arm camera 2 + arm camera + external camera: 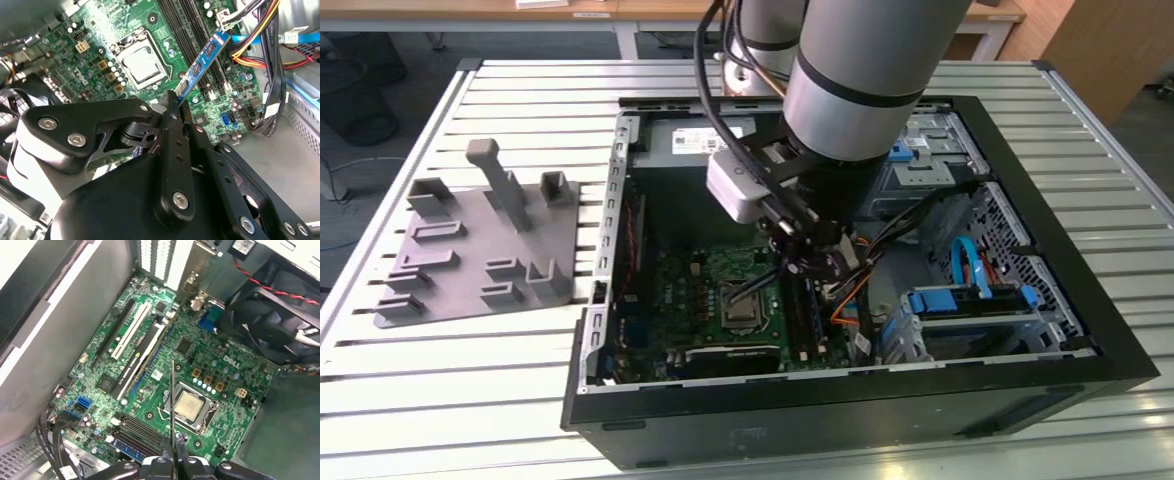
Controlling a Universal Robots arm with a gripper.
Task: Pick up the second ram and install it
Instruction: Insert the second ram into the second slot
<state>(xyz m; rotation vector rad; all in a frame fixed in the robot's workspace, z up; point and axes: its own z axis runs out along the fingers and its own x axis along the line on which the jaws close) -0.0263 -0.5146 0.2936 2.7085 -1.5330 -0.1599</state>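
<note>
Gripper (176,102) was clamped on the ram (204,62), angled over the board (107,20); I judged it needed squaring to the slot (175,22), then even straight-down pressure.

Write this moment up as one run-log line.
claw: shut on second ram | place: inside computer case, over motherboard, near black memory slots | ram seated: not yet

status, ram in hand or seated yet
Gripper shut on the second ram. Stick held tilted over the motherboard slots, not seated. Cable bundle close by its far end.
</note>
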